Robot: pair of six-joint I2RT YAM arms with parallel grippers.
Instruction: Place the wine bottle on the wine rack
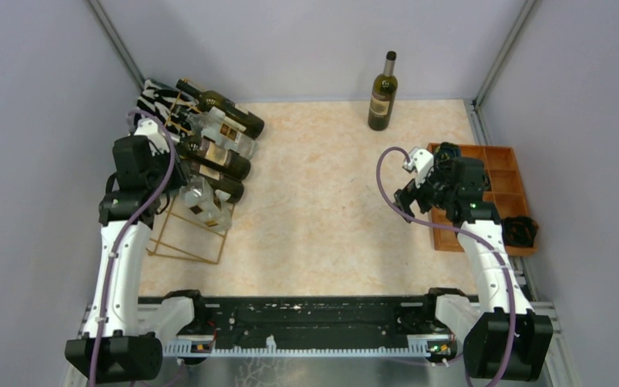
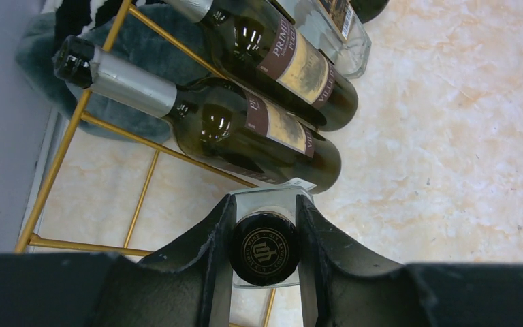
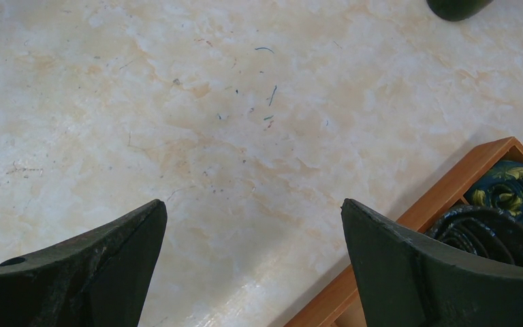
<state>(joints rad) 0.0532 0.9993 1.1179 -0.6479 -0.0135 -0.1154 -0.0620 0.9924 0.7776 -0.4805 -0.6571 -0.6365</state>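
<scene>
**Table with a gold wire wine rack at 9 o'clock and a wooden tray at 3 o'clock.**
Several bottles lie slanted on the rack. The clear wine bottle lies at its 6 o'clock end, with its capped neck clamped in the left end effector. A dark bottle stands upright at 12 o'clock. The right end effector hangs wide open over the table, just beside the tray.

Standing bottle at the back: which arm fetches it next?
Right, likely: right end effector is open, empty, nearer the standing bottle; left end effector is shut on the cap of a clear bottle at the rack.
</scene>
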